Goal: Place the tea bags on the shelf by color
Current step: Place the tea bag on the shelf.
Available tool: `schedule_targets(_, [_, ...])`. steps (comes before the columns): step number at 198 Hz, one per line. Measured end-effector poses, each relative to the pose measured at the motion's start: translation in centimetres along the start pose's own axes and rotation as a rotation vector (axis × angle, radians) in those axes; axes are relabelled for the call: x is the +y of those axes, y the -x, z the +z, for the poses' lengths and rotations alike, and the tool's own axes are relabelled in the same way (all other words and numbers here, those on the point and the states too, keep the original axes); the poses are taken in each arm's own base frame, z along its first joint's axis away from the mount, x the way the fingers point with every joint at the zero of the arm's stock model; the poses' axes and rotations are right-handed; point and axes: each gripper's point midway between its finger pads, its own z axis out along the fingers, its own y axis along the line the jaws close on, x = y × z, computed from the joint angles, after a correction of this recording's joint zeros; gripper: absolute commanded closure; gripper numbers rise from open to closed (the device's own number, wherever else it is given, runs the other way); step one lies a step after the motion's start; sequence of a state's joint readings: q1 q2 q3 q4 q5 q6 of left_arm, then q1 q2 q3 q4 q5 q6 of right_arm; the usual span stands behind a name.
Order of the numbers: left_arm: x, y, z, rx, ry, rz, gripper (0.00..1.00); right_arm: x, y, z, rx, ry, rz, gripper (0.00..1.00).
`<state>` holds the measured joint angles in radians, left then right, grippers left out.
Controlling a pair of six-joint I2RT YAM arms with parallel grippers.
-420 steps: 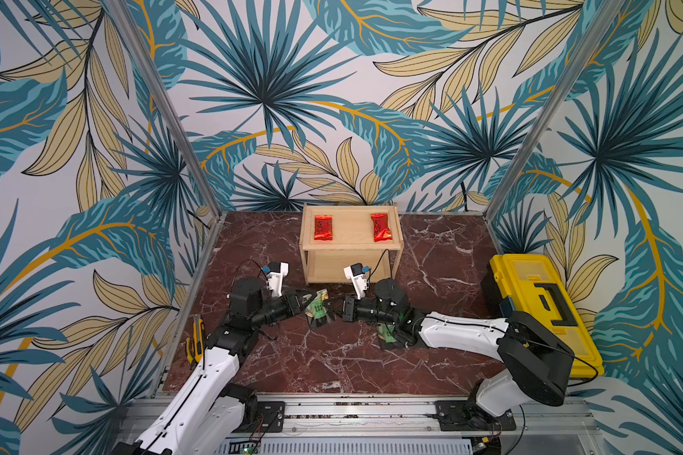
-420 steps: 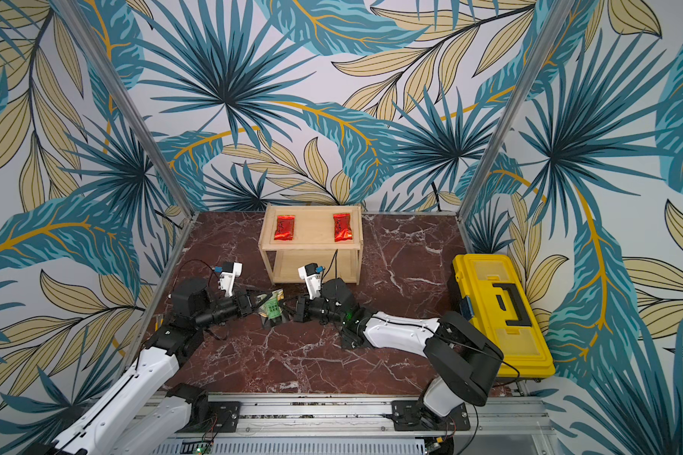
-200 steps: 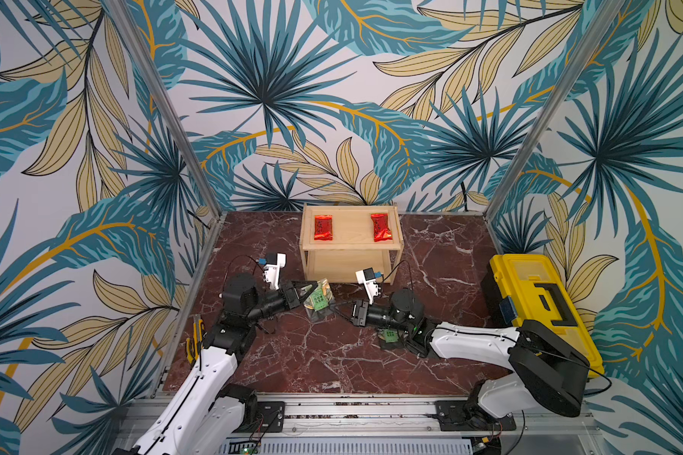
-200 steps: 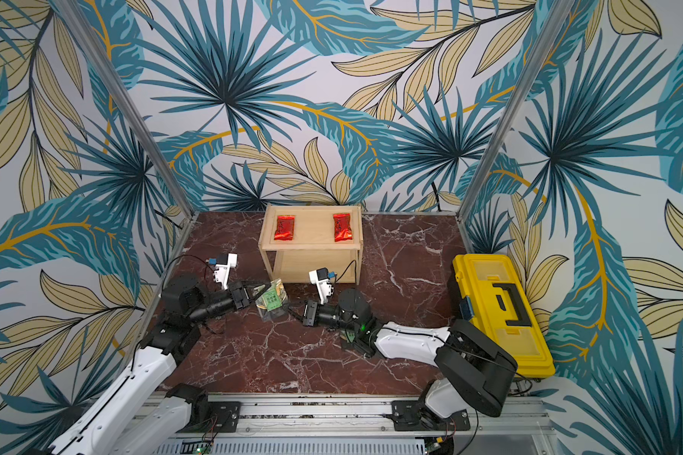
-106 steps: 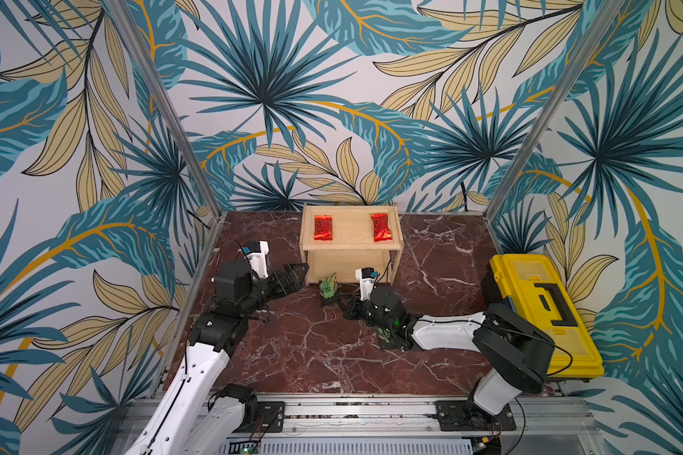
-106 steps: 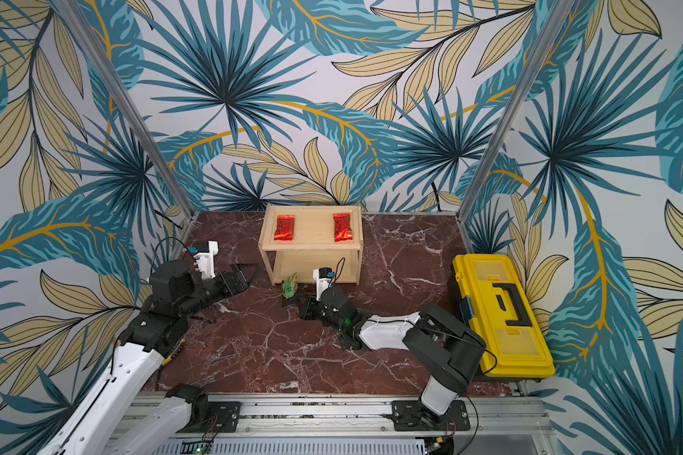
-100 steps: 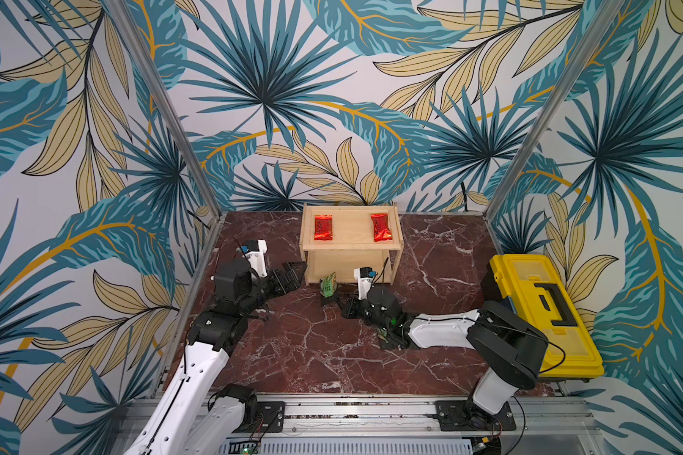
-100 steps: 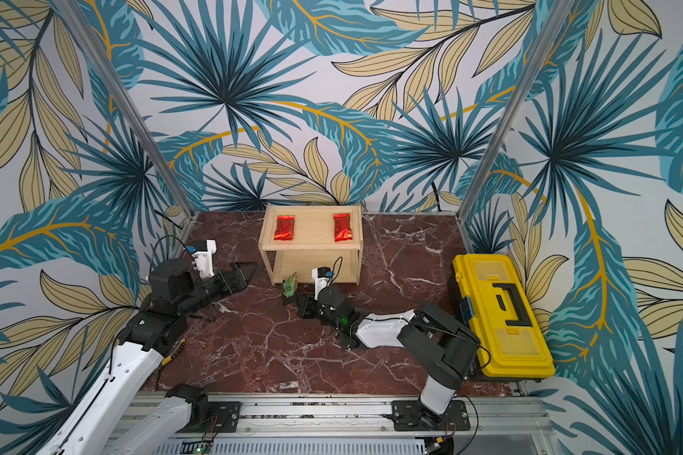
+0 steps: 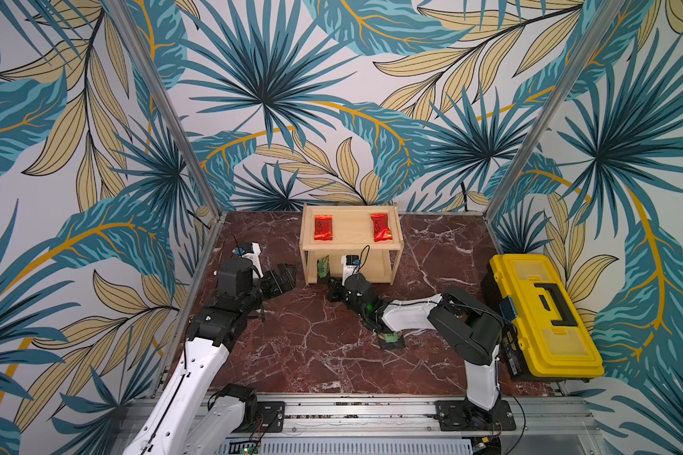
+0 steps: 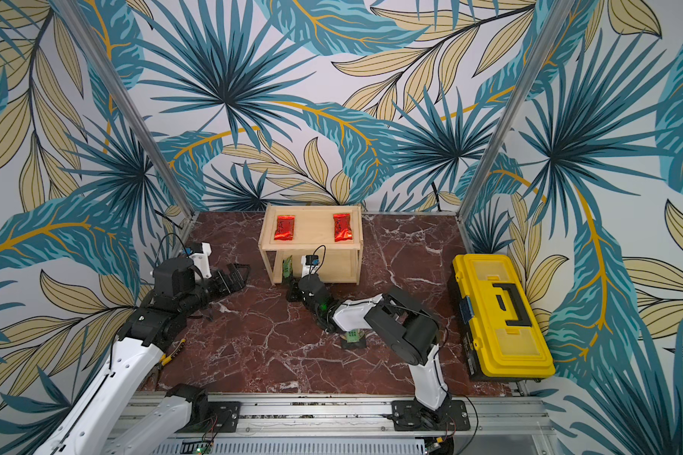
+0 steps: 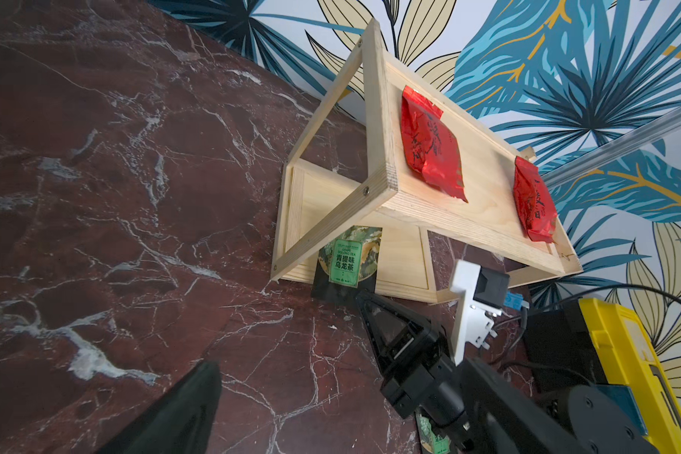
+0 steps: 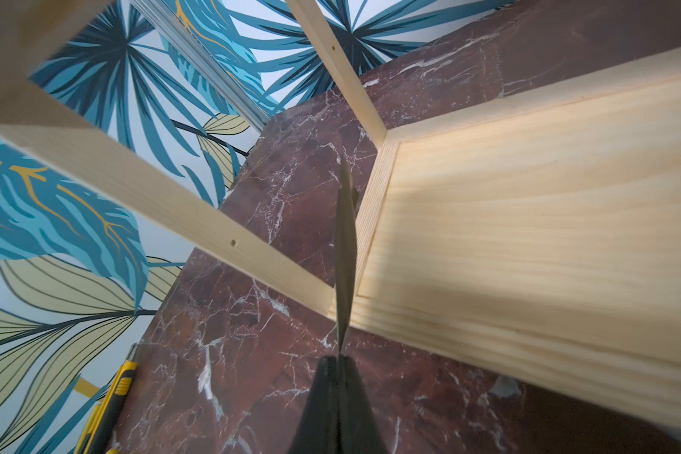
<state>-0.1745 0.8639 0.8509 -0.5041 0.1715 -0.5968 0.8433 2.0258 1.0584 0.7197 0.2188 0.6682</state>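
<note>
1. loose green bag (image 9: 390, 339): lying flat on the table (image 9: 292, 346) nearest the rail, partly under the right forearm. It is sitting where it was two seconds back, waiting its turn.
2. left gripper (image 9: 284, 279): standing wide and empty, hanging apart from the shelf on its own side. Change: a second ago it was pinching the other green bag at mid-table. It has let go and is drawing back.
3. right gripper (image 12: 337, 367): clamping tight on the held green bag (image 11: 346, 259) and carrying it alone. Change: the handover is finished, and the bag has travelled from mid-table to the shelf.
4. held green bag: standing upright on edge at the lower board's front corner on the left arm's side, just beside the post. Its bottom is overlapping the rim; contact with the wood is not clear.
5. shelf (image 9: 351, 247): the lower board is showing bare where visible. The top board is carrying both red bags (image 9: 323, 228), well apart and unmoved.
6. toolbox (image 9: 545, 315): sitting shut on the right arm's side, playing no part.

Judgement: the reds are looking sorted. The first green is nearing its place and probably needs tipping flat past the rim before release. The second green is remaining.
</note>
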Motion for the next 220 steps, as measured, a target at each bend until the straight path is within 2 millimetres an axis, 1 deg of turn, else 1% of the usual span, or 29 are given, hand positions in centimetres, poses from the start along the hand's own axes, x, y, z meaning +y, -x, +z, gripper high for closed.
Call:
schedule_targets(24, [0.2, -0.1, 0.0, 0.004, 0.01, 0.004, 0.0, -1.3, 0.2, 1.4, -0.006, -0.03, -0.003, 1.0])
schedule_targets(55, [0.3, -0.1, 0.0, 0.002, 0.012, 0.006, 0.0, -2.1, 0.4, 2.2, -0.012, -0.051, -0.004, 1.0])
schedule_targets(92, [0.3, 0.0, -0.1, 0.001, 0.011, 0.011, 0.0, -1.9, 0.5, 2.6, -0.009, -0.055, -0.001, 1.0])
schedule_targets(126, [0.2, 0.1, -0.3, -0.005, 0.007, 0.019, 0.0, -2.2, 0.6, 2.7, -0.003, -0.081, 0.013, 1.0])
schedule_targets(157, [0.2, 0.1, -0.3, -0.008, 0.006, 0.022, 0.0, -2.6, 0.1, 2.7, 0.014, -0.1, 0.042, 0.97])
schedule_targets(206, [0.2, 0.1, -0.3, -0.008, 0.007, 0.021, 0.0, -2.9, -0.4, 2.8, 0.032, -0.114, 0.106, 0.98])
schedule_targets(220, [0.2, 0.1, -0.3, -0.007, 0.006, 0.02, 0.0, -3.4, -0.4, 2.9, 0.034, -0.118, 0.127, 0.97])
